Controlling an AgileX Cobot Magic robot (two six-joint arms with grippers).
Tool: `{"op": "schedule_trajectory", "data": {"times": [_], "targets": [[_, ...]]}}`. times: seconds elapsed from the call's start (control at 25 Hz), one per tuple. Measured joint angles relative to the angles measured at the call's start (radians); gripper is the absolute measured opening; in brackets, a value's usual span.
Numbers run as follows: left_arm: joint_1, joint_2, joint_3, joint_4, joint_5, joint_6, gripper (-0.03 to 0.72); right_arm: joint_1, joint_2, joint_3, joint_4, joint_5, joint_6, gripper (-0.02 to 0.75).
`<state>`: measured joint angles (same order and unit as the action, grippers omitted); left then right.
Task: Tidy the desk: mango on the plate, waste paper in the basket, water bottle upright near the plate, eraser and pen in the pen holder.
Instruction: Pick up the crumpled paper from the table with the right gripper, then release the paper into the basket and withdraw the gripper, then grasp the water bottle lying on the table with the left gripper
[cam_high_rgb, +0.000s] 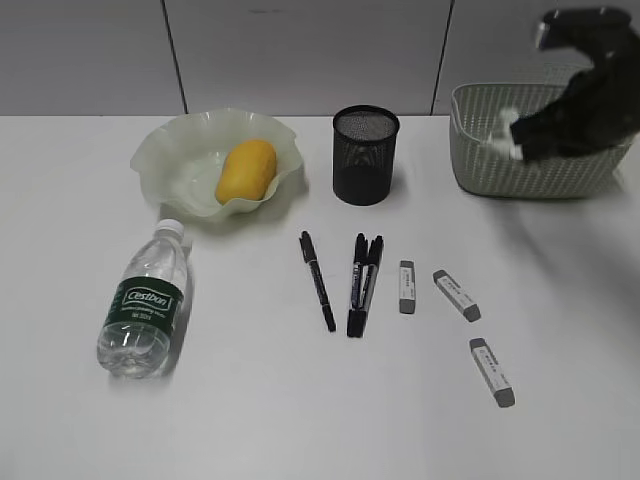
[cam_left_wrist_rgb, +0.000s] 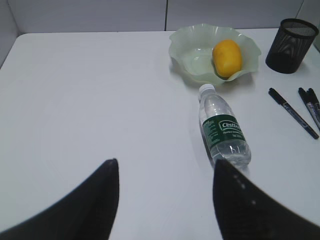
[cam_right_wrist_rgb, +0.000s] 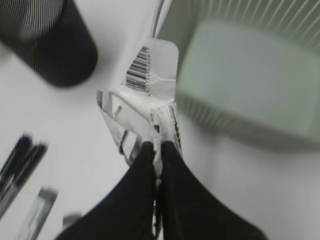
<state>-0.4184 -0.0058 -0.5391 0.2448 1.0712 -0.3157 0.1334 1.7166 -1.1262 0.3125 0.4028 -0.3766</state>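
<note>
My right gripper (cam_right_wrist_rgb: 159, 146) is shut on the waste paper (cam_right_wrist_rgb: 145, 107), a crumpled white wad with a barcode, and holds it in the air by the pale green basket (cam_right_wrist_rgb: 240, 75). In the exterior view the gripper (cam_high_rgb: 515, 135) and paper (cam_high_rgb: 503, 125) are over the basket (cam_high_rgb: 480, 160). The mango (cam_high_rgb: 246, 170) lies in the ruffled plate (cam_high_rgb: 170, 160). The water bottle (cam_high_rgb: 145, 305) lies on its side in front of the plate. My left gripper (cam_left_wrist_rgb: 165, 167) is open and empty above the bare desk (cam_left_wrist_rgb: 90, 100), left of the bottle (cam_left_wrist_rgb: 225, 132).
The black mesh pen holder (cam_high_rgb: 365, 155) stands between plate and basket. Three black pens (cam_high_rgb: 345, 280) and three grey erasers (cam_high_rgb: 450, 310) lie on the desk in front of it. A white wall runs behind.
</note>
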Motion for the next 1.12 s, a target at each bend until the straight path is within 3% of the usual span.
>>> {"op": "schedule_trajectory", "data": {"times": [0.16,0.28,0.36,0.48,0.56,0.76,0.92,1.12], "targets": [[0.0,0.0,0.0,0.0,0.0,0.0,0.445,-0.032,-0.02,-0.071,0.013,-0.176,-0.006,0.013],[0.0,0.0,0.0,0.0,0.0,0.0,0.445,-0.072,0.135,-0.215,0.013,-0.161,-0.004,0.054],[0.0,0.0,0.0,0.0,0.0,0.0,0.445,-0.088,0.251,-0.321,0.013,-0.066,0.0,0.186],[0.0,0.0,0.0,0.0,0.0,0.0,0.445,-0.094,0.318,-0.404,-0.009,0.06,0.01,0.471],[0.0,0.0,0.0,0.0,0.0,0.0,0.445,-0.094,0.299,-0.417,-0.047,0.093,0.046,0.552],[0.0,0.0,0.0,0.0,0.0,0.0,0.445,-0.094,0.069,-0.324,-0.091,0.183,0.073,0.505],[0.0,0.0,0.0,0.0,0.0,0.0,0.445,-0.08,-0.254,-0.063,-0.071,0.211,0.079,0.484],[0.0,0.0,0.0,0.0,0.0,0.0,0.445,-0.059,-0.652,0.236,-0.066,0.374,0.116,0.452]]}}
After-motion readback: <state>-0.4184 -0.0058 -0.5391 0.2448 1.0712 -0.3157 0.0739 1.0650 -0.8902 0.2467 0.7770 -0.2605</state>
